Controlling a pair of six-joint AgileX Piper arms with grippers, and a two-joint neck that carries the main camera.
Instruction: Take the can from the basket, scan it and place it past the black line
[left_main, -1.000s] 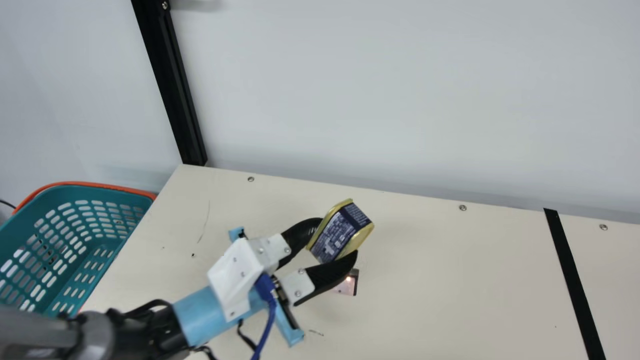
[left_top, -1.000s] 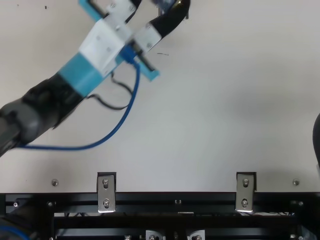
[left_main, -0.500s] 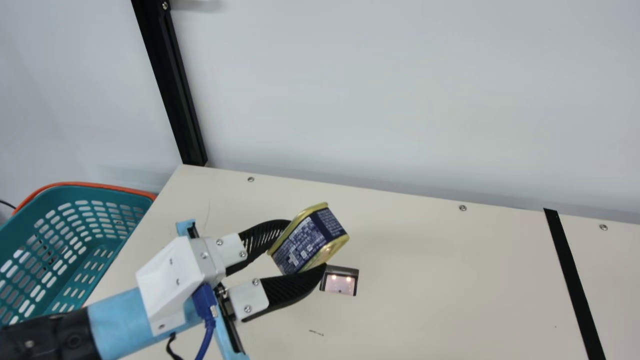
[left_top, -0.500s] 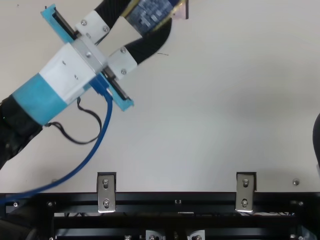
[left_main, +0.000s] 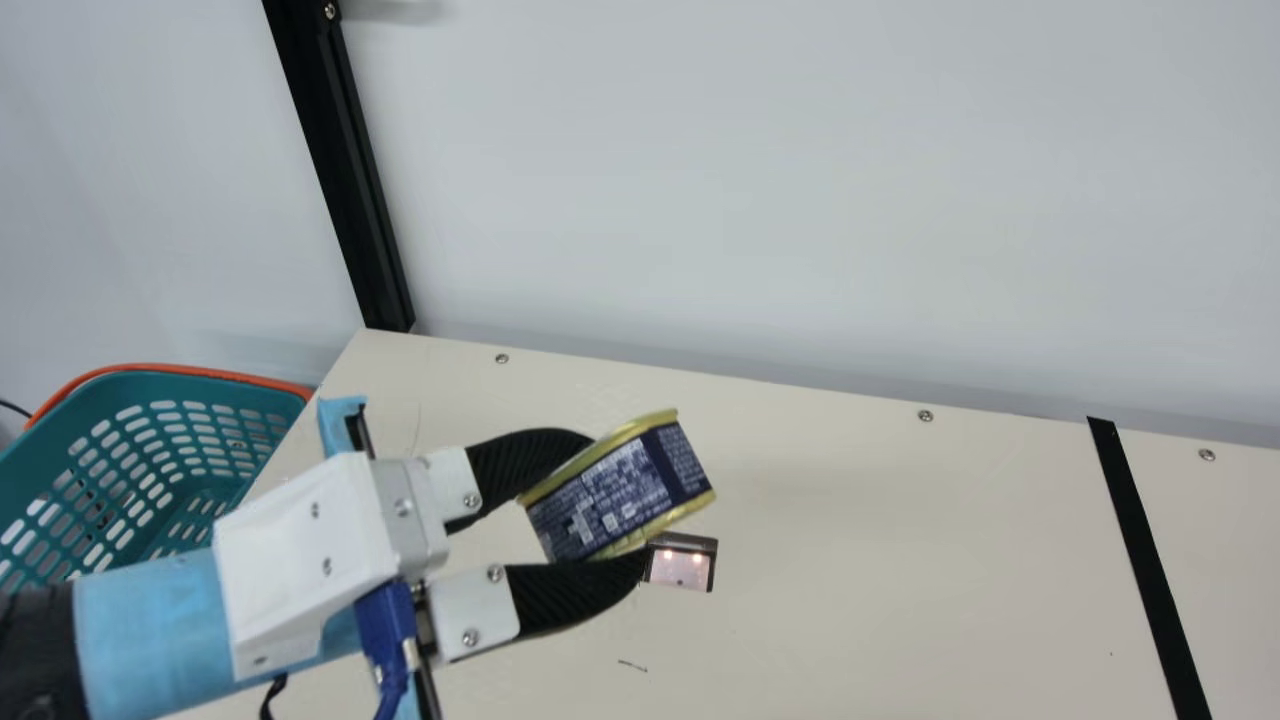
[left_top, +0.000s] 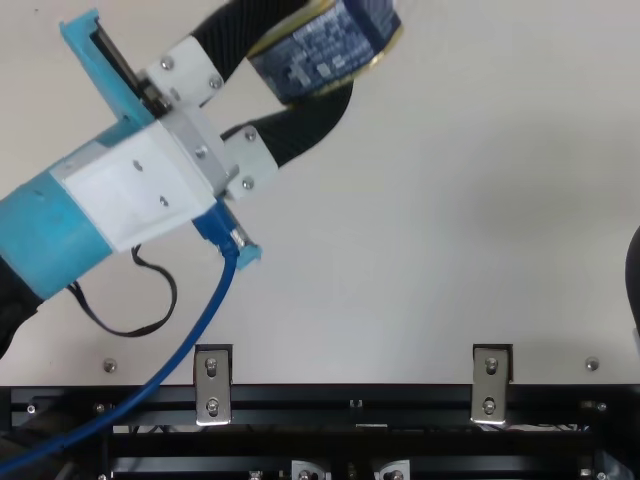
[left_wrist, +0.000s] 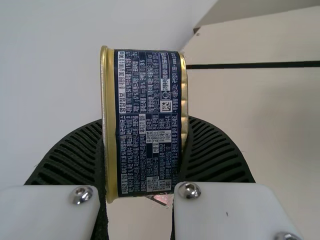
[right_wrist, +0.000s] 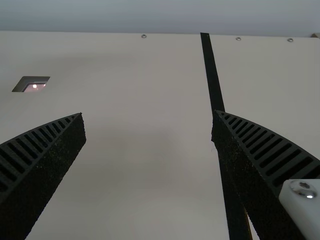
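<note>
My left gripper (left_main: 620, 500) is shut on the can (left_main: 625, 490), a gold-rimmed tin with a dark blue label, held tilted above the table beside the scanner window (left_main: 682, 562). In the left wrist view the can (left_wrist: 149, 120) sits between the bowed ribbed fingers of my left gripper (left_wrist: 142, 150), label facing the camera. The basket (left_main: 170, 450), teal with holes, stands at the main view's left. The black line (left_main: 1150, 570) crosses the table at the right. In the right wrist view my right gripper (right_wrist: 148, 117) is open, its fingers wide apart.
An orange rim (left_main: 200, 370) edges out behind the teal basket. A black post (left_main: 345, 170) rises at the table's back left corner, against a pale wall (left_main: 750, 180). Metal brackets (left_top: 491, 385) sit along the black frame at the near edge.
My left arm first drew back to the left with the can, uncovering the scanner window. Since then the can has turned and shifted slightly right. The right arm's visible edge has not moved.
</note>
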